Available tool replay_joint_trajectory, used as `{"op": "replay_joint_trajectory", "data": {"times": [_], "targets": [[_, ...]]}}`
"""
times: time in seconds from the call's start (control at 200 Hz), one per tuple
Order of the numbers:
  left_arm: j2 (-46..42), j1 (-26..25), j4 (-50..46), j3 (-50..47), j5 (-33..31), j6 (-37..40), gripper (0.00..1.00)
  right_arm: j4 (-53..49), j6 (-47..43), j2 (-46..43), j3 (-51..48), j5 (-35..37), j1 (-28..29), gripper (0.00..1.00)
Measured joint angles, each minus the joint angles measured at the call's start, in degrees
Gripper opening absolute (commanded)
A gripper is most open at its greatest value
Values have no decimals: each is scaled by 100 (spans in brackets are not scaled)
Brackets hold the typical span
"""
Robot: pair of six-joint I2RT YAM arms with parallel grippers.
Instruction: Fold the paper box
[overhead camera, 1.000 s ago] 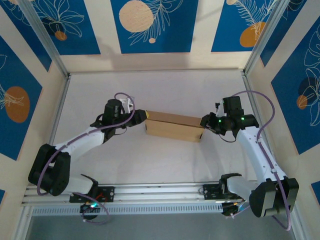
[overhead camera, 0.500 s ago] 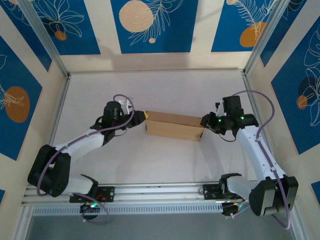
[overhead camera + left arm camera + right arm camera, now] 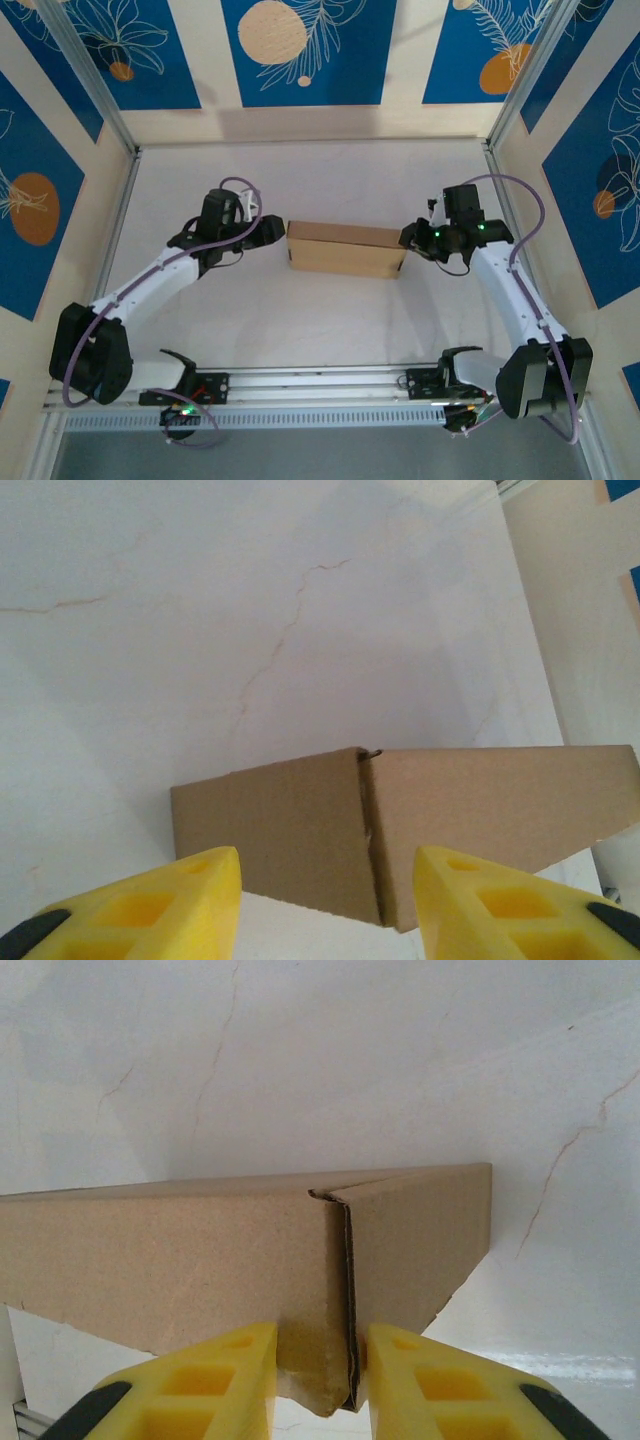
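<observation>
Overhead, I see the paper box (image 3: 346, 250) held above the table (image 3: 330, 180), left gripper (image 3: 272, 228) just off its left end, right gripper (image 3: 408, 240) at its right end. Left wrist: fingers (image 3: 150, 905) partly open, clear of the box. Right wrist: fingers (image 3: 215, 1375) pinching its corner.

I see a plain brown paper box (image 3: 345, 250), a white table (image 3: 330, 320) with faint veins, a yellow left claw (image 3: 325, 910) and right claw (image 3: 318, 1380), and walls (image 3: 310, 50) with blue panels, white leaves and orange circles.
</observation>
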Motion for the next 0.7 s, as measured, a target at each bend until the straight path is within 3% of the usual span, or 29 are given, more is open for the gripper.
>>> {"op": "replay_joint_trajectory", "data": {"times": [0.7], "targets": [[531,105,1023,-125,317,-175,34,219,-186,472,278,605,435,18]]}}
